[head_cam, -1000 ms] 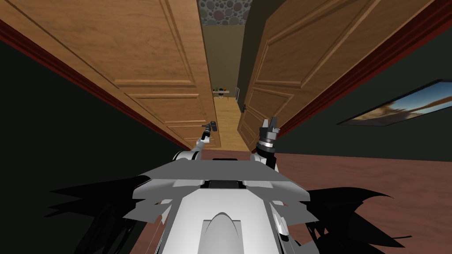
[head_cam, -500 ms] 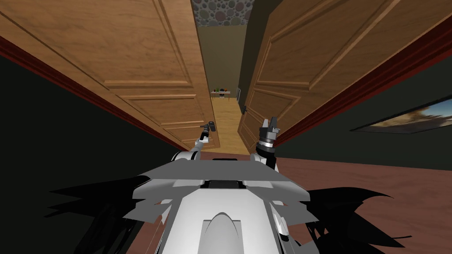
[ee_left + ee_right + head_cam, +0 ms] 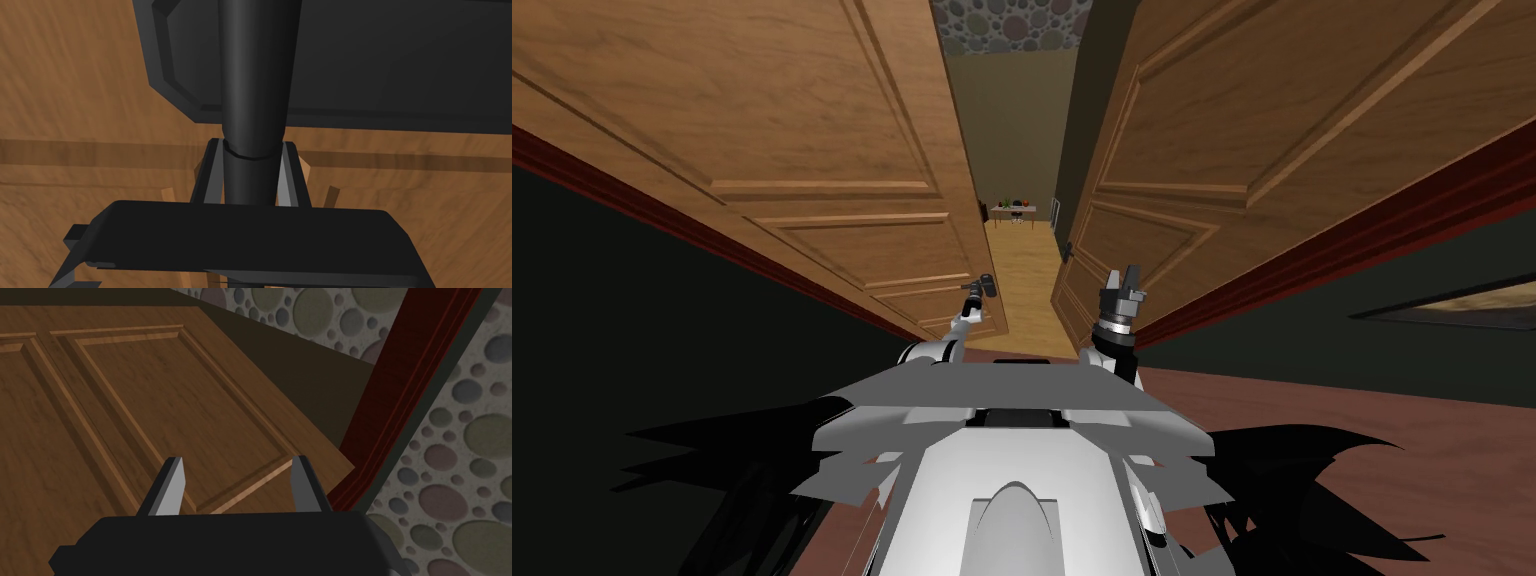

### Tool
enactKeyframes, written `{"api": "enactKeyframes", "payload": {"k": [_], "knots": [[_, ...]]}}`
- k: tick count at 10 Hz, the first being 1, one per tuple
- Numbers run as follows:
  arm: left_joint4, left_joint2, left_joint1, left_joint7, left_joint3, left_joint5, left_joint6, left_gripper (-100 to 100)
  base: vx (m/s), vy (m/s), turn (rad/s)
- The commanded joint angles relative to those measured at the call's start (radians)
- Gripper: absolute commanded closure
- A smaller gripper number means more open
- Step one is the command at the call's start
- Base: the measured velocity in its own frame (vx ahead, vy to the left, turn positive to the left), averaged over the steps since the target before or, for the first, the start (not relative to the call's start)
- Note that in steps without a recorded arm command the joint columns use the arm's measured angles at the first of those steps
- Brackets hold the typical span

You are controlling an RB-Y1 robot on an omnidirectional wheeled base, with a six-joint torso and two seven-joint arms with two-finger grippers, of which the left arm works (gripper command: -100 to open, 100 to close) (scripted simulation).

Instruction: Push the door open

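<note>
Holding the dark handle (image 3: pixel 252 75) of the left door (image 3: pixel 812 120), the left gripper (image 3: pixel 982 288) has its two thin fingers (image 3: pixel 287 175) pressed tight on the handle's sides. The handle sticks out of a dark plate (image 3: pixel 375 60) on the brown wood. The left door stands just ahead and to the left, swung partly open, and the right door (image 3: pixel 1232 120) is swung partly open too. Between the two doors is a gap, and through it shows a hall with a light wood floor (image 3: pixel 1024 280) and a small table (image 3: pixel 1012 208) far off. The right gripper (image 3: pixel 1122 280) is well short of the right door, with its jaws wide apart and empty. A dark red frame (image 3: pixel 400 388) runs along that door's edge.
</note>
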Motion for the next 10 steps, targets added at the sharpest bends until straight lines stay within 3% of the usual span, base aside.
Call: {"api": "enactKeyframes", "payload": {"k": [1, 2, 4, 5, 7, 10], "knots": [[-0.040, 0.015, 0.029, 0.000, 0.011, 0.004, 0.013, 100, 0.139, -0.095, 0.036], [-0.039, 0.023, 0.032, -0.005, 0.028, 0.010, 0.014, 100, 0.174, -0.097, 0.091], [-0.039, 0.023, 0.032, -0.005, 0.028, 0.010, 0.014, 100, 0.104, -0.056, 0.051], [-0.037, 0.034, 0.035, -0.013, 0.049, 0.018, 0.015, 100, 0.132, -0.072, 0.045], [-0.037, 0.034, 0.035, -0.013, 0.049, 0.018, 0.015, 100, 0.115, -0.082, 0.047], [-0.037, 0.034, 0.035, -0.013, 0.049, 0.018, 0.015, 100, 0.003, 0.014, -0.014]]}}
